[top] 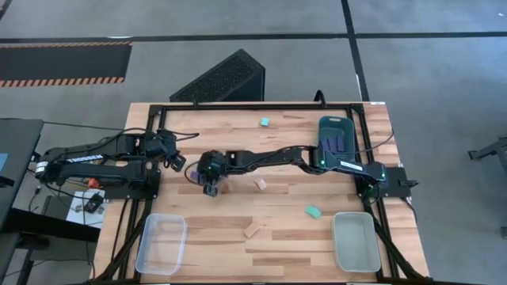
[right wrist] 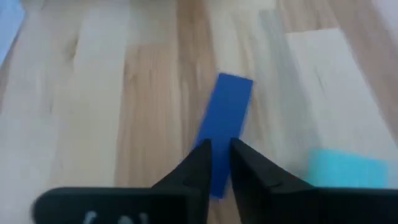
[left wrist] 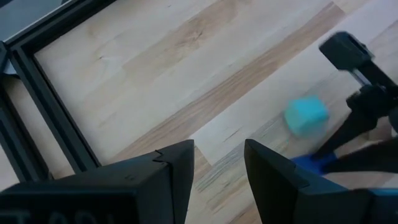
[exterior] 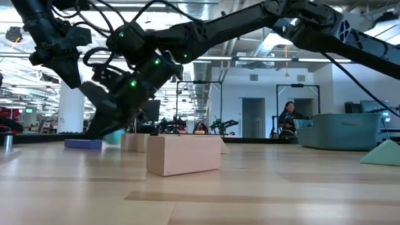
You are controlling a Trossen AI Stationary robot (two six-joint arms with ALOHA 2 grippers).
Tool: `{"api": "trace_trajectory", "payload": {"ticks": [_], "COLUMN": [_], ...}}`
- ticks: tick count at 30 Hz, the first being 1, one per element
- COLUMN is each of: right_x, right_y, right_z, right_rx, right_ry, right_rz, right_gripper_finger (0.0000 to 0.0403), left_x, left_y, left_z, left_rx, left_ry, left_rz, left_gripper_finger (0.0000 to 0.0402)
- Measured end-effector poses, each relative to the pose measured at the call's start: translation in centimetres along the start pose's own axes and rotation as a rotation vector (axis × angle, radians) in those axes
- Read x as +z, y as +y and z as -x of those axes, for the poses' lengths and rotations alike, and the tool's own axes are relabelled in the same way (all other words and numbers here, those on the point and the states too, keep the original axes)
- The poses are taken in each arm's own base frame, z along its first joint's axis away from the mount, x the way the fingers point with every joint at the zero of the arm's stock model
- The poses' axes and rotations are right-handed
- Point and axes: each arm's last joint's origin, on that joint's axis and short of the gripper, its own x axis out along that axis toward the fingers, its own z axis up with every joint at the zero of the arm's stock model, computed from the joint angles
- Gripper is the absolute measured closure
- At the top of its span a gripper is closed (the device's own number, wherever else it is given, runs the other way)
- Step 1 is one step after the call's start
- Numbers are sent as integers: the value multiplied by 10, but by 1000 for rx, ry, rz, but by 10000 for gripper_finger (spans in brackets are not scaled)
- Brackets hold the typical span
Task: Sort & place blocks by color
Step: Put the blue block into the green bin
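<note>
Blocks (right wrist: 225, 124), flat blue bar, wooden cuboid (exterior: 183, 155)

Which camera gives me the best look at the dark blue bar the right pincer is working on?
The right wrist view: the dark blue bar lies flat on the wood, with the right pincer directly over its near end. The low view shows only its edge; the left wrist view a sliver; the high view hides part of it under the arm.

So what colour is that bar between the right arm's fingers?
Dark blue bar; the right wrist view shows it best.
</note>
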Motion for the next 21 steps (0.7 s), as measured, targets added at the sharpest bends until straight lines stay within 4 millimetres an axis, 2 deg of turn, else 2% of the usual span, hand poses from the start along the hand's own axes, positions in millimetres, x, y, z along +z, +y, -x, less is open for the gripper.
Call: {"api": "trace_trajectory", "payload": {"ticks": [8,12,15,21], "right_x": [-6,-8,-7,4], "right_y": [3,6,10,15], "right_z": [1,7,19,33], "right_rx": [21,22,18,-18], "right_ry": [59,125,189,160], "right_rz": [29,31,33,48], "right_gripper_finger": [394,391,383,377], "left_x": [0,0,0,0], "left_y": [0,0,0,0], "left_z": [0,0,0,0], "left_rx": [-7,-7,-7,-6], "left_ry": [9,9,9,9], "left_rz": [-3,-3,-3,-3], "left_gripper_finger": [274,274,274,274]}}
